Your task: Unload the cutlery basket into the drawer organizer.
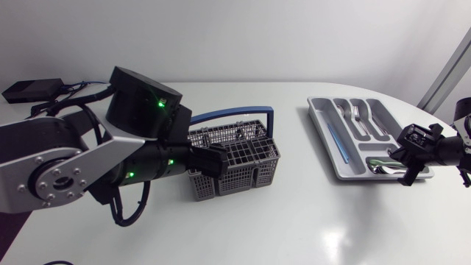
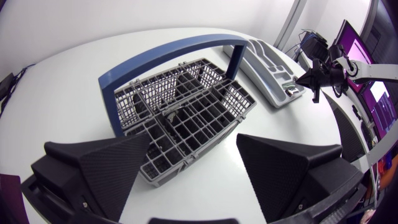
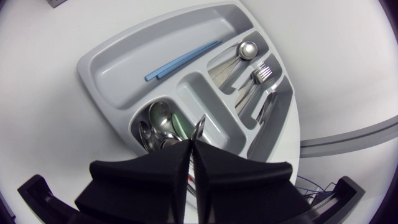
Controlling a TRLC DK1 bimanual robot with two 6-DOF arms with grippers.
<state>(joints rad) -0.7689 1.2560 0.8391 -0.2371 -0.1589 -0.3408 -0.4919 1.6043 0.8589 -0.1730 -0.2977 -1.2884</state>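
Grey grid basket [image 1: 237,158], blue handle [image 1: 234,112]; pale grey organizer [image 3: 118,56], light-blue sticks [image 3: 183,60].

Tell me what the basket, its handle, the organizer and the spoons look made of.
Grey lattice cutlery basket: moulded plastic, matte, thin uniform grid. Its blue arched handle: plastic too, likely; smooth, solid colour. Light grey compartmented drawer organizer: plastic, soft sheen, rounded moulded walls. Silver spoons: polished metal, probably steel, mirror reflections.

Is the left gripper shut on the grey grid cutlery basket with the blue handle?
No, the left gripper is open, fingers wide apart, the basket ahead of them.
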